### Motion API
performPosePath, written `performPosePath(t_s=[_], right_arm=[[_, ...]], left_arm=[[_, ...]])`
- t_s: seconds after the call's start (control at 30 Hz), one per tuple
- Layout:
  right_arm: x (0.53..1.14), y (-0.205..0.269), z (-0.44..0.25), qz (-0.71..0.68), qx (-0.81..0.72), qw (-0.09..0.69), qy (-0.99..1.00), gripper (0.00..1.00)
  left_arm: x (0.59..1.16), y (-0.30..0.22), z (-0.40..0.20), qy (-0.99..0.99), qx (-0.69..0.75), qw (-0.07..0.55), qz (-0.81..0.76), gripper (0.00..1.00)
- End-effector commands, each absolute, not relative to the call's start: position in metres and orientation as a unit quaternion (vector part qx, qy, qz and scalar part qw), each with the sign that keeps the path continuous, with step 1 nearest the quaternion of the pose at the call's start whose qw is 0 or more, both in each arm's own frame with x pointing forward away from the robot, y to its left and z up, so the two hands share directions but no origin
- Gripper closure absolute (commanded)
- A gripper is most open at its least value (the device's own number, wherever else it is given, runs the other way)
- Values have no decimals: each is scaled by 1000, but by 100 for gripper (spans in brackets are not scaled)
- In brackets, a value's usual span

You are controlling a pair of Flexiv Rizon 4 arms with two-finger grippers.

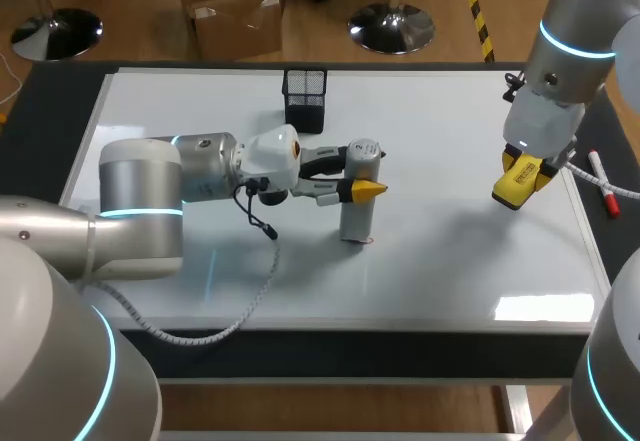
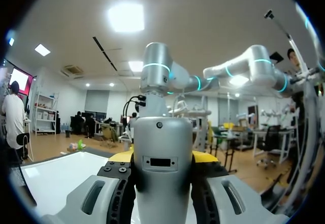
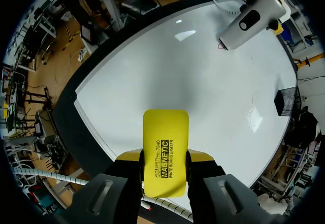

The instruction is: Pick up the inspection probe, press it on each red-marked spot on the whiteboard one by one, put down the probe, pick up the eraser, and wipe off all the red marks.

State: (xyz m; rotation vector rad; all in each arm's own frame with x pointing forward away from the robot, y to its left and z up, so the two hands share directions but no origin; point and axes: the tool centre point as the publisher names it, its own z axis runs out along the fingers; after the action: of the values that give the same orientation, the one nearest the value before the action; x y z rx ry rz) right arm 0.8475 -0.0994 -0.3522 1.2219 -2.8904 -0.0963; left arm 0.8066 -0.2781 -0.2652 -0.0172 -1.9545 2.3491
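Centre frame, the left gripper clasps the inspection probe upright on the whiteboard (a red mark just beside its foot). At right, the right gripper pinches the yellow eraser over the board.

Bare whiteboard lies open right of the upright probe; the mesh holder seemingly stands well behind it.

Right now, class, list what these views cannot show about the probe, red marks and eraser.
Tip of the probe: in the left wrist view its own body hides it, so contact with the whiteboard is unseen.
Red marks: head view shows only one red speck by the probe's foot; any fainter ones are too small to tell.
Wiping face of the eraser: turned away from the right wrist view.
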Motion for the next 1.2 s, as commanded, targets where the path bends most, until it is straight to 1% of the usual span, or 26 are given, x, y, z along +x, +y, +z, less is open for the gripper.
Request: performPosePath(t_s=[0.03, 0.2, 0.33, 0.57, 0.67, 0.73, 1.2], right_arm=[[848, -100, -352, -29, 390, 2, -920, 100], [848, -100, -352, -29, 390, 2, -920, 100], [848, -100, -352, -29, 390, 2, -920, 100], [848, -100, -352, -29, 390, 2, -920, 100], [848, -100, -352, -29, 390, 2, -920, 100], [848, -100, -352, -29, 390, 2, -920, 100], [848, -100, -352, -29, 390, 2, -920, 100]], left_arm=[[812, -273, -257, -643, -18, 52, 764, 100], [823, -271, -241, -645, -37, 64, 760, 100], [833, -265, -233, -642, -57, 84, 760, 100], [849, -248, -222, -639, -70, 103, 759, 100], [854, -240, -219, -636, -82, 119, 758, 100], [858, -235, -218, -624, -100, 143, 761, 100], [885, -190, -215, -613, -131, 188, 756, 100]])
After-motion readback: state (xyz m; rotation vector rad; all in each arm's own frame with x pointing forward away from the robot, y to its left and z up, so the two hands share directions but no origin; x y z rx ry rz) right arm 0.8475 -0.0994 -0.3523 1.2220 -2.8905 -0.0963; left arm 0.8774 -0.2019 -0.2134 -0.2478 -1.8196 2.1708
